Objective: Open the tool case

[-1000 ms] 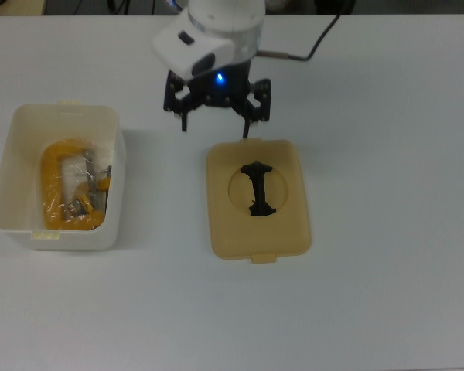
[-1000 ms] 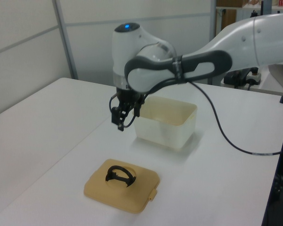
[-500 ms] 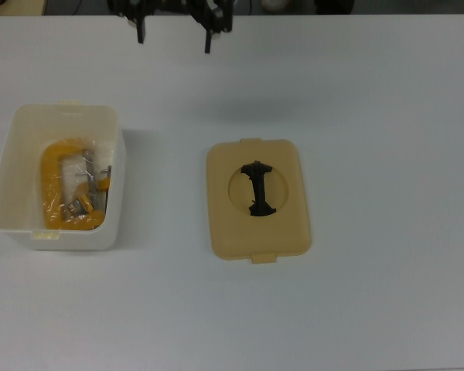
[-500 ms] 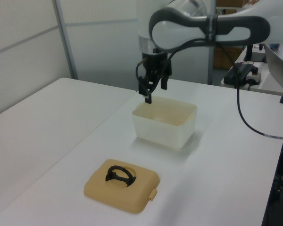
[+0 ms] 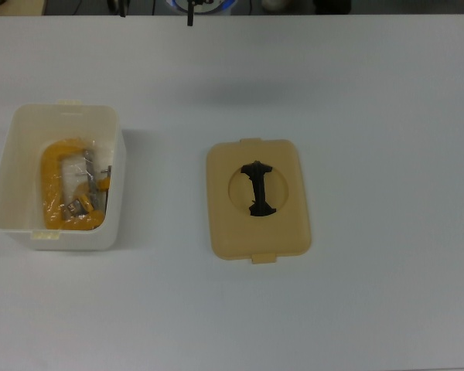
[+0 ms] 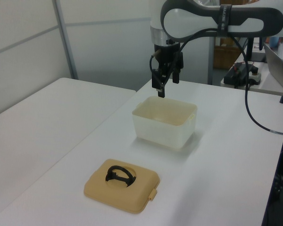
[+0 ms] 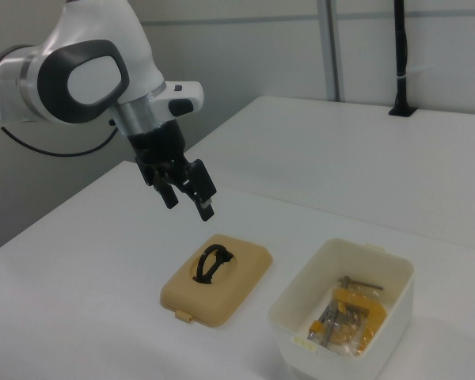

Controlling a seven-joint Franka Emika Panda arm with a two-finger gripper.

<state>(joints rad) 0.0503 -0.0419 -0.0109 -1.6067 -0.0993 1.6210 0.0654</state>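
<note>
The tool case stands in two parts. Its white box is uncovered near the top view's left. The mustard-yellow lid lies flat on the table apart from the box, with its black handle in a round recess. My gripper hangs open and empty, high over the table. It is above and behind the lid in the right view and above the box's far side in the left view. Both fingertips show at the top view's upper edge.
Inside the box lie a yellow clamp and bagged metal parts. A black cable trails from the arm over the table at the left view's right. The white table carries nothing else.
The gripper has risen from just behind the lid and drawn away to the top view's upper edge. In the left view it moved up and right, over the box. Lid and box stayed put.
</note>
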